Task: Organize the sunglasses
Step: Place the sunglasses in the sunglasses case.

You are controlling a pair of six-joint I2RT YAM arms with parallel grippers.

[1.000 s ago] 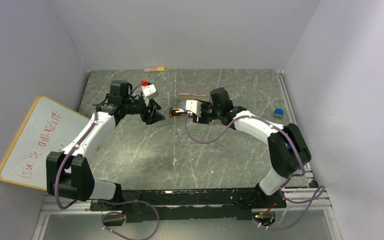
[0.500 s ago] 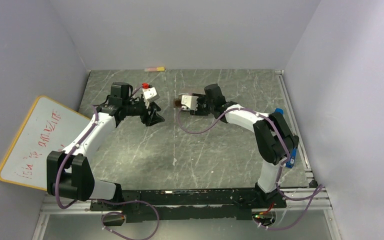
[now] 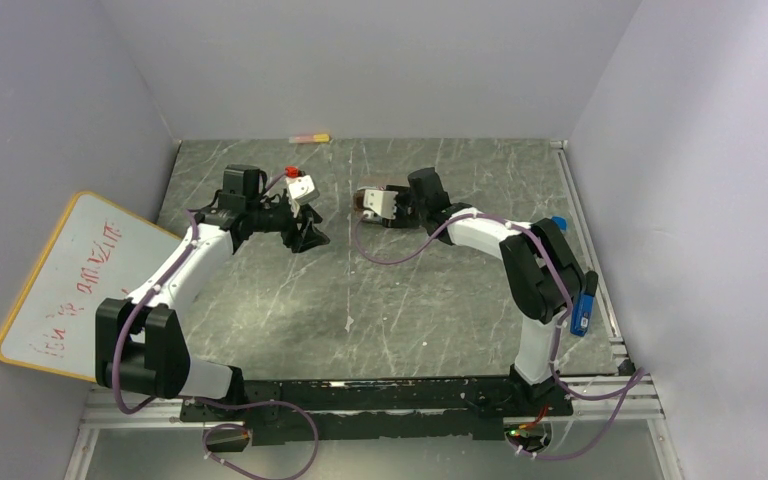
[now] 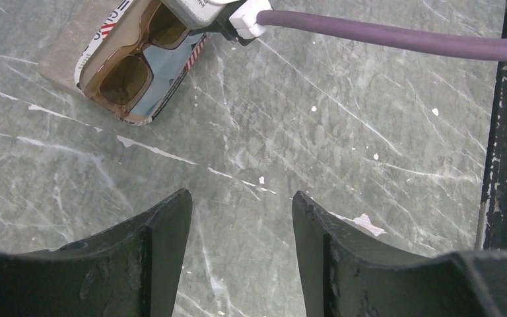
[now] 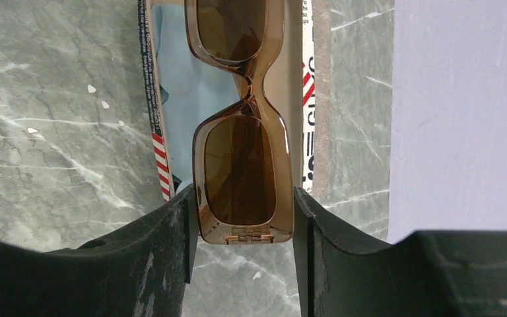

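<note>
The sunglasses (image 5: 241, 158), with a translucent brown frame and amber lenses, lie lengthwise over an open printed case (image 5: 165, 152) lined with a light-blue cloth (image 5: 178, 86). My right gripper (image 5: 241, 198) is shut on their near lens, one finger on each side of the frame. From the left wrist view the same sunglasses (image 4: 132, 66) sit in the case (image 4: 59, 59) at the upper left. My left gripper (image 4: 241, 201) hovers open over bare table, nothing between its fingers. From above, the left gripper (image 3: 310, 235) is left of the right gripper (image 3: 365, 205).
A whiteboard (image 3: 70, 280) leans at the left wall. A small pink and yellow item (image 3: 309, 138) lies at the back wall, and a small blue block (image 3: 557, 222) lies by the right rail. The right arm's purple cable (image 4: 396, 43) crosses the left wrist view.
My right gripper carried the sunglasses away from me and slightly left, onto the case, then held still. The left gripper hardly moved.
</note>
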